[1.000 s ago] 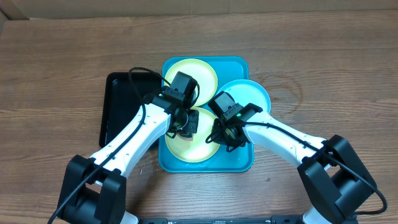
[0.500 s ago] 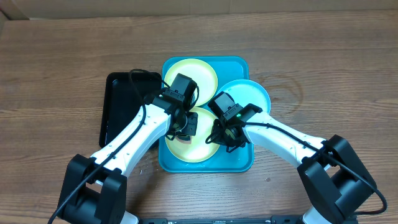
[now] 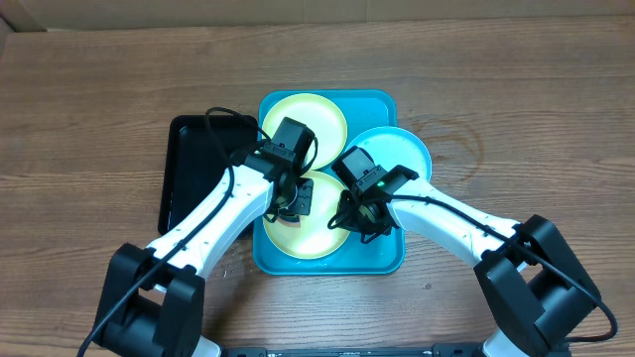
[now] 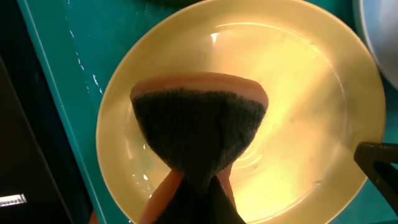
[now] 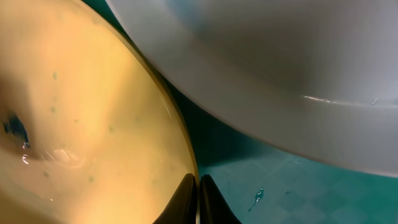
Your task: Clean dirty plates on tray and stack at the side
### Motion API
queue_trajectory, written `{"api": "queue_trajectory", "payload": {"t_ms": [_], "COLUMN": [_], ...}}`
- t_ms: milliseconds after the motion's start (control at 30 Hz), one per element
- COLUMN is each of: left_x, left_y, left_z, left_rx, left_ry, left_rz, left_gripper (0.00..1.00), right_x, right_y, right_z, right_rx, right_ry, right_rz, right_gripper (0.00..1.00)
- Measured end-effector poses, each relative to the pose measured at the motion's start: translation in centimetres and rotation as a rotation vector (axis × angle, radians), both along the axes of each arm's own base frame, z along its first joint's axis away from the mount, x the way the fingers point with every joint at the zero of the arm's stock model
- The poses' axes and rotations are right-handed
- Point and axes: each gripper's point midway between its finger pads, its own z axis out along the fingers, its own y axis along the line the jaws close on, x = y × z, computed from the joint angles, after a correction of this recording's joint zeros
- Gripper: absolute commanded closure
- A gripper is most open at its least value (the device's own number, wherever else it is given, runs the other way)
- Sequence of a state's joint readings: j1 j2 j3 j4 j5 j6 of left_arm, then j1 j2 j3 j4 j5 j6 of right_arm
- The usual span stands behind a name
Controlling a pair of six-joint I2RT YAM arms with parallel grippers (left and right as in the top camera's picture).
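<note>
The turquoise tray (image 3: 382, 253) holds three plates. One pale yellow-green plate (image 3: 317, 117) lies at the back, a light blue plate (image 3: 402, 149) at the right, and a second yellow-green plate (image 3: 322, 233) at the front. My left gripper (image 3: 295, 203) is shut on an orange sponge with a dark scrub side (image 4: 199, 127), pressed on the front plate (image 4: 298, 93). My right gripper (image 5: 198, 190) is shut on that plate's right rim (image 5: 186, 155). A small blue smudge (image 5: 15, 127) and wet streaks show on the plate. The blue plate (image 5: 280, 68) overhangs above.
A black rectangular tray (image 3: 193, 169) lies left of the turquoise tray, under my left arm. The wooden table (image 3: 526, 109) spreads on all sides. Water drops (image 5: 258, 198) sit on the tray floor.
The sponge in my left gripper has shifted slightly left across the front plate. My right gripper has stayed on the rim.
</note>
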State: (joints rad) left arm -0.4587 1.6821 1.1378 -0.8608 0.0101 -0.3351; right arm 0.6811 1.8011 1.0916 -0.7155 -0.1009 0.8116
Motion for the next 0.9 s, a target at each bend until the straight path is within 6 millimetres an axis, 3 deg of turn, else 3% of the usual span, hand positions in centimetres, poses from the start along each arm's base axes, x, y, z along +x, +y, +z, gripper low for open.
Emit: {"api": "queue_trajectory", "payload": {"t_ms": [333,900], "left_x": [-0.1,0.4], "left_y": [0.0,0.2], "left_z": [-1.4,-1.4], "left_rx": [0.017,0.027], "left_ry": [0.033,0.015], "left_rz": [-0.001,0.002], "left_gripper": [0.96,0.96], "right_x": [0.0,0.0], "right_y": [0.1,0.1], "right_z": [0.0,0.0], "right_rx": [0.007,0.008], "right_ry": [0.001,0.001], "right_rz": [0.001,0.001], "right_gripper": [0.96,0.96]}}
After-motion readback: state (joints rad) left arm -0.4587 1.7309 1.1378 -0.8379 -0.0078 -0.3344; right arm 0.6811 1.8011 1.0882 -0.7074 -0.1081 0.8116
